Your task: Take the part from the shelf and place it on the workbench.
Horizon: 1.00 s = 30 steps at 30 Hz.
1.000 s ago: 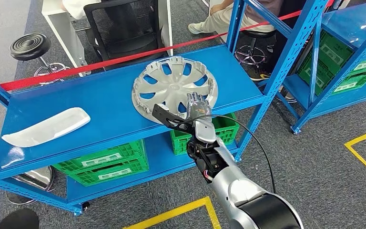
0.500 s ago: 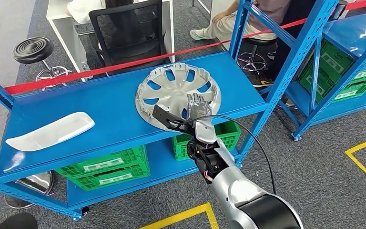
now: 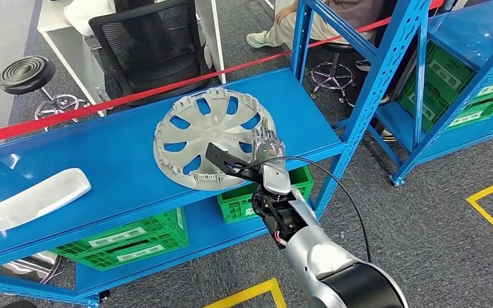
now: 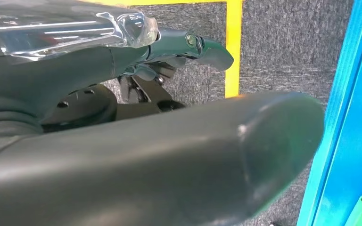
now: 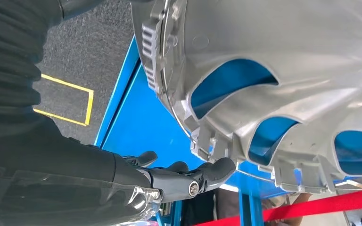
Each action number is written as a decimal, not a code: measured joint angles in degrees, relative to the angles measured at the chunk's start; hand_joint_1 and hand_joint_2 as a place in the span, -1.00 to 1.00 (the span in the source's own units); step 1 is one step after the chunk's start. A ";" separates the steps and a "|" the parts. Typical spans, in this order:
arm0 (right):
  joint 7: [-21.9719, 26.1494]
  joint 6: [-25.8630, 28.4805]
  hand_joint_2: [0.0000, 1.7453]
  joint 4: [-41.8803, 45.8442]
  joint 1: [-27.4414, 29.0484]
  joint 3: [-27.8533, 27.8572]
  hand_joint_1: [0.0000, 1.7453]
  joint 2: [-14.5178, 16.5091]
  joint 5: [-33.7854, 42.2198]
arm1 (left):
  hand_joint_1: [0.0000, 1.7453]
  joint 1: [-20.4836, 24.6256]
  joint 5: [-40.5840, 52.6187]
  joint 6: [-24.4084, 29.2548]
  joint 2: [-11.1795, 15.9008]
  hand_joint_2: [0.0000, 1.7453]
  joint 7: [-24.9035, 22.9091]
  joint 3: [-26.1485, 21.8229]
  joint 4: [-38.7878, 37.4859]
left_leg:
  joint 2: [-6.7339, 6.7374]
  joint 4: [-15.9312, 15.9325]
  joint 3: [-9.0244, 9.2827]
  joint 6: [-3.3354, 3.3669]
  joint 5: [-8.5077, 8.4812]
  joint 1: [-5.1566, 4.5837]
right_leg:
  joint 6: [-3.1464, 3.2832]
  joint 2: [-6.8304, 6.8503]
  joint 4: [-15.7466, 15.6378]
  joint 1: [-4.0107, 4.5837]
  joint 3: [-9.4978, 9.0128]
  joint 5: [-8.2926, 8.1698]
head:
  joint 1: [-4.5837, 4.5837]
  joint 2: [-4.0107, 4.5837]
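Right now your part, the silver hubcap [image 3: 213, 138], lies inner side up on the smooth blue metal shelf [image 3: 122, 154]: a moulded plastic dish with curved cut-outs and a ring of small clips round the rim. Your right hand [image 3: 264, 145] sits at its near right edge, dark fingers [image 5: 202, 175] stretched under the rim in the wrist view (touching a clip, as far as you can see), but whether it actually grips the part I cannot tell. Your left hand [image 4: 179, 47] hangs over grey carpet, its thick thumb blocking most of that view, fingers holding nothing. A white curved panel [image 3: 29, 200] is cut off at the shelf's left end.
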State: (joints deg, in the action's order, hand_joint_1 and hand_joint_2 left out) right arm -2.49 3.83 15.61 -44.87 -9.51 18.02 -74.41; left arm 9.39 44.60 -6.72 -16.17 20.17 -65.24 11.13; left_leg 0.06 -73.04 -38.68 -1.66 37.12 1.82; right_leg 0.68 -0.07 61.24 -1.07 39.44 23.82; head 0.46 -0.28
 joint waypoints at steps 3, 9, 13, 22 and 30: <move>-0.05 -0.09 1.00 -0.01 -0.07 0.09 -1.00 0.18 0.04 | -1.00 0.07 0.06 0.37 0.09 -1.00 0.00 0.00 0.01 | 0.20 10.21 3.56 2.24 -5.66 -1.44 | -0.02 -0.13 -0.08 0.47 -0.54 0.13 | -0.07 0.01; -0.11 -0.31 1.00 -0.02 0.07 0.22 -1.00 0.37 0.09 | -1.00 0.14 0.16 0.63 0.01 -1.00 0.00 -0.02 0.03 | -0.41 14.24 5.69 3.60 -7.96 -2.01 | -1.82 -0.22 1.57 0.49 -0.20 1.36 | 0.06 0.01; -0.14 -0.77 1.00 -0.07 0.48 0.25 -1.00 0.20 0.04 | -1.00 0.16 0.21 1.06 -0.12 -1.00 0.00 -0.02 0.02 | -0.32 14.57 5.95 3.73 -8.71 -1.90 | -2.57 -0.19 13.64 0.59 4.83 7.65 | -0.02 0.01; -0.49 -3.52 1.00 -0.08 0.32 0.33 -1.00 0.38 -0.07 | -1.00 0.26 0.21 2.02 -0.43 -1.00 0.05 -0.02 0.02 | -0.78 14.56 6.00 2.77 -8.08 -2.31 | -0.51 -0.22 -1.25 1.20 -3.37 1.85 | 0.20 0.00; -0.47 -4.64 1.00 -0.25 1.11 0.51 -1.00 1.25 -0.06 | -1.00 0.43 0.20 2.50 -0.36 -1.00 0.09 -0.02 0.00 | -0.46 -0.54 -2.33 0.11 -2.67 -0.86 | 0.02 -0.01 -2.14 -0.29 -4.15 1.80 | 0.38 0.01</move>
State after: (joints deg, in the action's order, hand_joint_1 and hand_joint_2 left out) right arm -2.96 -0.81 15.35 -43.76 -9.00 19.27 -74.47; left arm 9.82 44.81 -4.22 -16.53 20.26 -65.26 11.13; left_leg -0.40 -73.58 -41.01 -1.55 34.45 0.95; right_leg 0.70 -0.08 59.10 -1.36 35.29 25.63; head 0.84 -0.28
